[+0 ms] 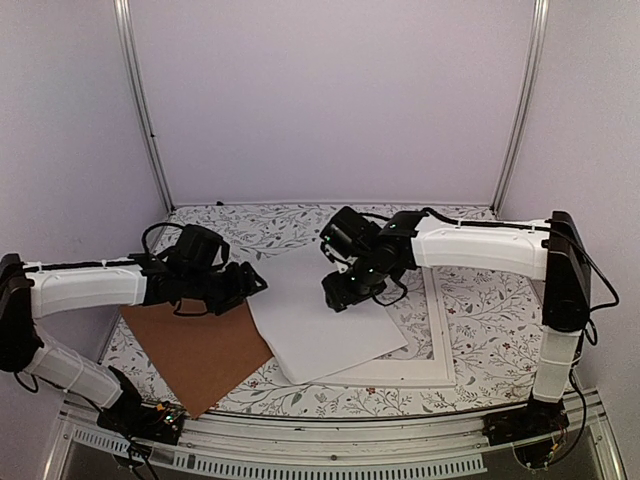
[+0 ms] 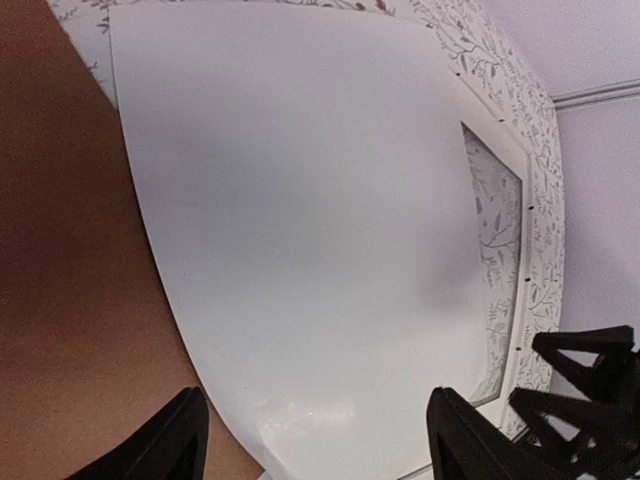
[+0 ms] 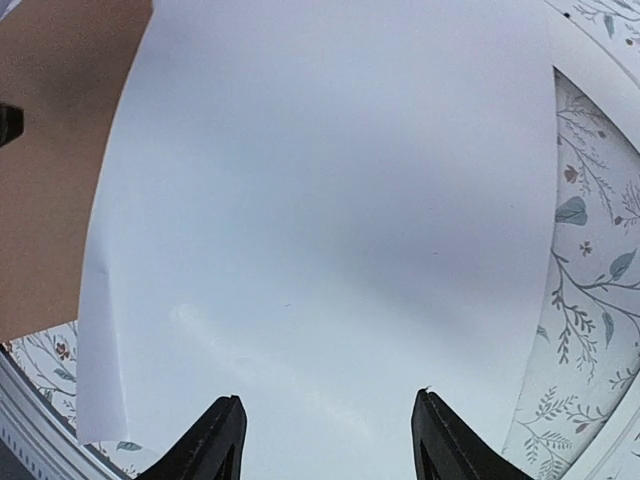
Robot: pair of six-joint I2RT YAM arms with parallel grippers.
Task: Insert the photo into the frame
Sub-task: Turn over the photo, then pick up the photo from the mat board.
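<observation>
The table (image 1: 490, 310), covered in a floral-patterned cloth, holds everything flat, with bare cloth at the back and to the right. The large white rectangular frame (image 1: 438, 330) lies on the right half with its clear pane showing the pattern beneath. Its far and right rails are exposed.

The photo (image 1: 320, 320) is a big thin sheet showing only a plain white face, so I judge it to be print side down. It lies askew across the frame's left part, not squared inside the rails. Its left edge meets the flat brown backing board (image 1: 200, 350); I cannot tell whether they overlap.

It looks light, floppy and smooth, likely to bow, slide or crease, and one near corner already shows a faint kink in the right wrist view. An edge or corner lifted off the surface seems the best hold, because the flat middle offers nothing to pinch.

The left gripper (image 2: 320, 440) hangs over the photo's left edge with fingers spread wide and nothing between them. The right gripper (image 3: 325, 440) hovers above the sheet's middle — fingers parted and empty.
</observation>
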